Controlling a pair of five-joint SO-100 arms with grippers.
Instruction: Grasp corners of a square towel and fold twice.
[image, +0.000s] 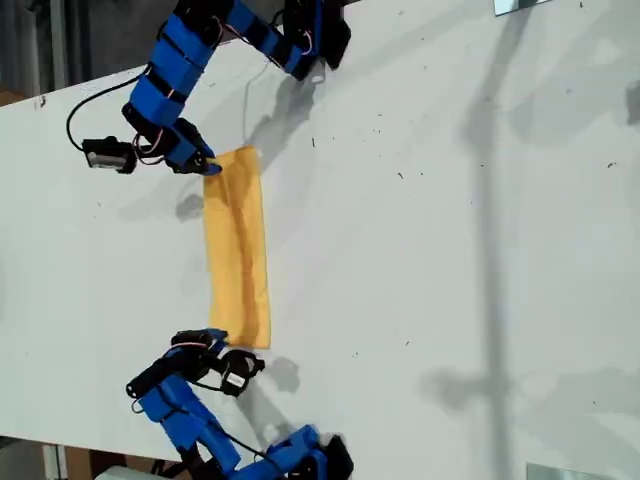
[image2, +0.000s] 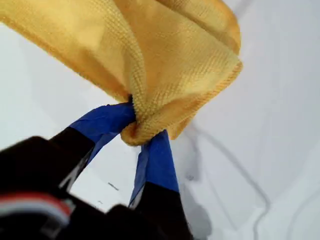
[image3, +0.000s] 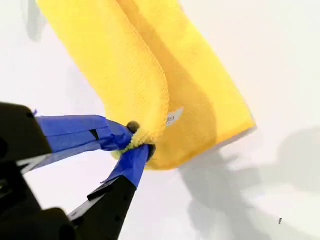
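Note:
The yellow-orange towel (image: 237, 250) lies as a long narrow strip, doubled over, on the white table (image: 450, 250). An arm's gripper (image: 208, 165) holds its upper end in the exterior view, and another arm's gripper (image: 215, 337) holds its lower end. The wrist views do not show which arm is which. My first gripper (image2: 142, 131) is shut on a bunched corner of the towel (image2: 165, 60). My second gripper (image3: 137, 142) is shut on a hemmed corner of the towel (image3: 150, 65), close to the small white tag (image3: 173, 117).
Both blue arms stand on the exterior view's left side, their bases at the top (image: 310, 40) and the bottom (image: 300, 455). A black cable (image: 75, 110) loops by the upper arm. The table's edge (image: 60, 95) runs along the exterior view's upper left.

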